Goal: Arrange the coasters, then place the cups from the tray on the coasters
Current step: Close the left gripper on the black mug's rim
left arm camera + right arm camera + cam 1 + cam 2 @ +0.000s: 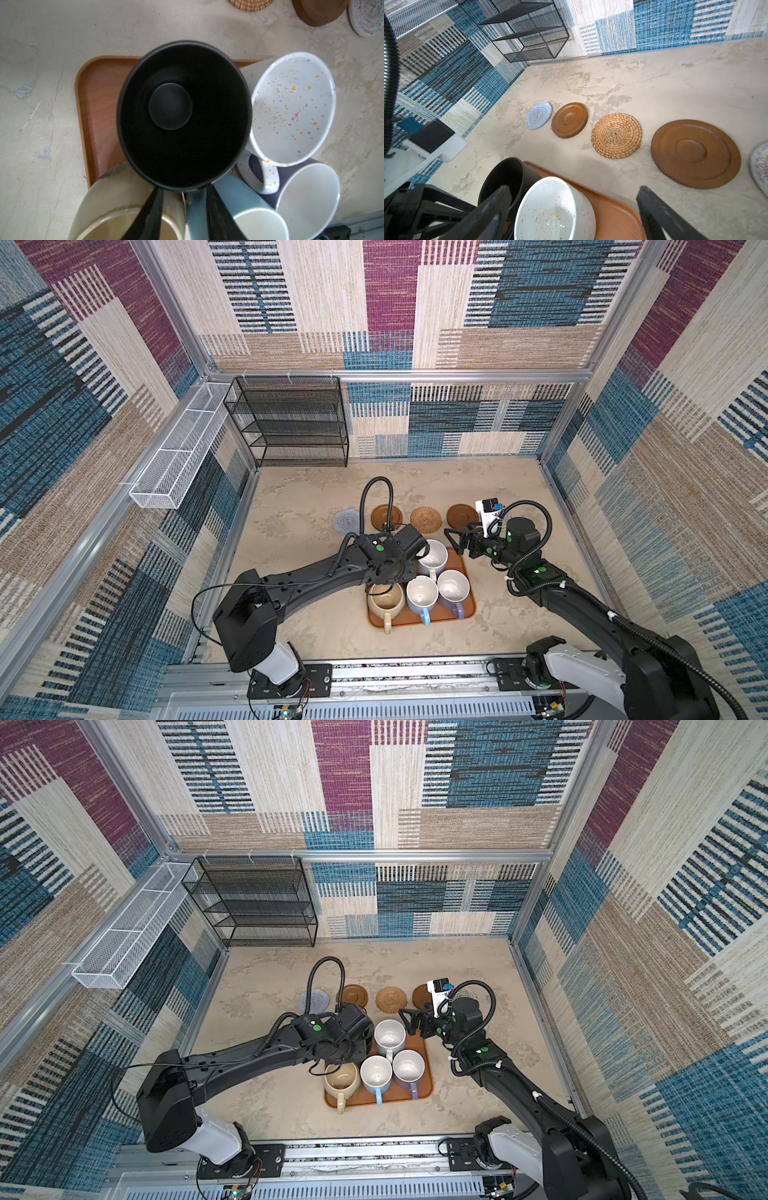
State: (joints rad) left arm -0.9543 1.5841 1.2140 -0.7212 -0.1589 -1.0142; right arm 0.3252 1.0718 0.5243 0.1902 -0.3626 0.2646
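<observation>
Left wrist view: the left hand (184, 188) hangs over the tray (97, 99). Its two dark fingers (149, 214) reach the near rim of the black mug (170, 106), one on each side of a narrow gap. What sits in that gap is hidden, so I cannot tell whether this hand is clenched on the mug or only close beside it.

The black mug is at the tray's far left corner. The white speckled mug (291, 108) is just beside it, at the tray's far right corner. Along the tray's near rim are the squat beige mug (116, 197) on the left, the light blue mug (234, 197) in the middle and the lavender mug (307, 199) on the right, all packed close together. In both top views the beige mug's handle pokes out over the tray's near rim.

The right hand (571, 189) is released, its jaws spread wide and empty. It hovers above the tray's far right corner, just beside the white speckled mug.

Beyond the tray's far rim, five coasters lie flat in a row on the desk (675, 83), apart from the tray and from each other. From the tray's left side to its right they are the blue-grey woven coaster (538, 116), a brown wooden coaster (569, 120), the rattan coaster (616, 135), a second brown wooden coaster (695, 153) and the pale patterned coaster (760, 166).
</observation>
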